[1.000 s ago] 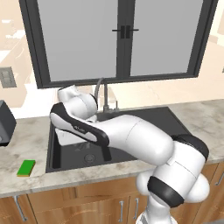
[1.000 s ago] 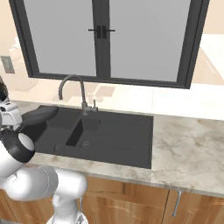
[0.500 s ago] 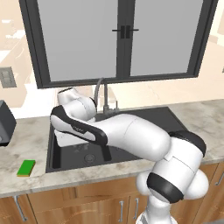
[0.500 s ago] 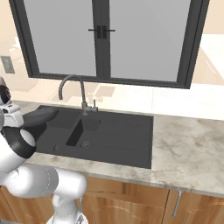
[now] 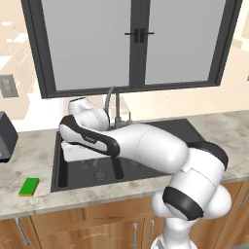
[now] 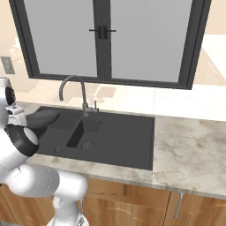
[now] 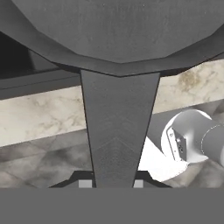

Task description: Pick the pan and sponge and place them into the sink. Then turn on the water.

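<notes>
The dark grey pan [image 7: 113, 35] spreads across the top of the hand view, its handle [image 7: 117, 131] running down between my fingertips. My gripper [image 7: 113, 183] is shut on that handle. From the right base view the pan [image 6: 42, 118] hangs over the left end of the black sink [image 6: 128, 141], close to the faucet [image 6: 73, 86]. On the counter left of the sink [image 5: 168, 129] lies the green sponge [image 5: 29, 186], apart from my hand. My arm hides the pan in the left base view. No water shows at the faucet [image 5: 113, 103].
A dark appliance [image 5: 6, 136] stands at the far left of the counter, below a wall outlet [image 5: 7, 86]. A window with dark frames runs behind the sink. Marble counter [image 6: 190, 150] stretches to the right of the drainboard.
The arm has shifted slightly over the sink's left side with the pan still in its grip. The sponge has not moved.
</notes>
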Controlling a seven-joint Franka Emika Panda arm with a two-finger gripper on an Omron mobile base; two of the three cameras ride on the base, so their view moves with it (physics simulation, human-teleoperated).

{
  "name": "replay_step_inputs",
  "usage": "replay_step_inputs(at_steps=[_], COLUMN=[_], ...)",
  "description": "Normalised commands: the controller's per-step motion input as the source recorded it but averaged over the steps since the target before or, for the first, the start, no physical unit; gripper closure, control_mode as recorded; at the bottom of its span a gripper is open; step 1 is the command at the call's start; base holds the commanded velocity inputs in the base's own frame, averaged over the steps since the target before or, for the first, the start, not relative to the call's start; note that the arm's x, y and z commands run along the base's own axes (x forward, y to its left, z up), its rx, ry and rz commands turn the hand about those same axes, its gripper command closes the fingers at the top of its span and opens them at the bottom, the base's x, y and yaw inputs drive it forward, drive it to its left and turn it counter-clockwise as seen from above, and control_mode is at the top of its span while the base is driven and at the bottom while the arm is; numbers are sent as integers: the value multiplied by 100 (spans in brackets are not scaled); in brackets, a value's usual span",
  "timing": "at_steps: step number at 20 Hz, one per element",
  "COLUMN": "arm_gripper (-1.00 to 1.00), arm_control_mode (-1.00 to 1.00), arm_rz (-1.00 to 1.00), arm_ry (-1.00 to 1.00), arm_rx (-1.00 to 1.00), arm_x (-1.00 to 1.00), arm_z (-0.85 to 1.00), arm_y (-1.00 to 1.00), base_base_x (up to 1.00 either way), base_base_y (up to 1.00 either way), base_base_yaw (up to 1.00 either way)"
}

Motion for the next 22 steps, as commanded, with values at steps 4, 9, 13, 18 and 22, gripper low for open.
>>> replay_step_inputs(at_steps=[4,9,13,18,22], arm_gripper=[100,100,100,100,100], arm_control_mode=[-100,-100,-100,-100,-100], arm_rz=[0,0,-1,-1,-1], arm_ry=[3,2,-1,0,0], arm_rx=[13,10,2,3,7], arm_x=[8,6,8,8,14], arm_z=[-4,-8,-14,-17,-17], arm_y=[-3,-3,-3,-3,-3], base_base_x=[0,0,0,0,0], base_base_y=[0,0,0,0,0], base_base_yaw=[0,0,0,0,0])
